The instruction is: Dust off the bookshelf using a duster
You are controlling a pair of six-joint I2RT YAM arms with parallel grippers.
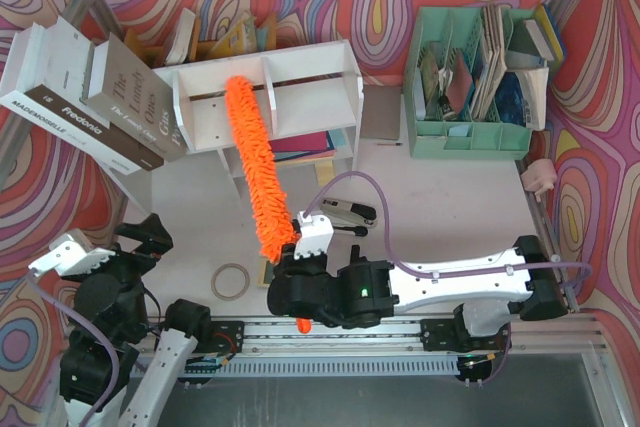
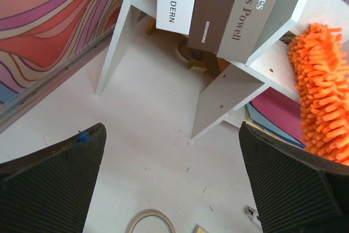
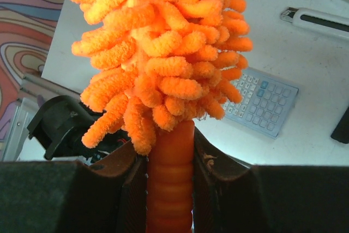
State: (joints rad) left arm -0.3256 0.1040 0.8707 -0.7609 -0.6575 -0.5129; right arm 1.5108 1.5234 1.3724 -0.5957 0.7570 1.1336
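The white bookshelf (image 1: 305, 72) stands at the back centre, with coloured folders in its lower tier. The orange fluffy duster (image 1: 258, 162) slants from the shelf's flat top, left of a divider fin, down towards the near edge. My right gripper (image 1: 300, 259) is shut on its ribbed orange handle (image 3: 170, 181), and the fluffy head (image 3: 163, 47) fills the right wrist view. My left gripper (image 1: 148, 235) stands open at the near left, with nothing between its fingers (image 2: 283, 178). In the left wrist view it faces the shelf's white side panel (image 2: 226, 99) and the duster (image 2: 322, 91).
Large books (image 1: 90, 97) lean against the shelf's left side. A mint-green file organizer (image 1: 470, 82) stands at the back right. A tape ring (image 1: 231, 280), a stapler (image 1: 345, 212) and a pink object (image 1: 540, 175) lie on the table. A calculator (image 3: 262, 102) lies below the duster.
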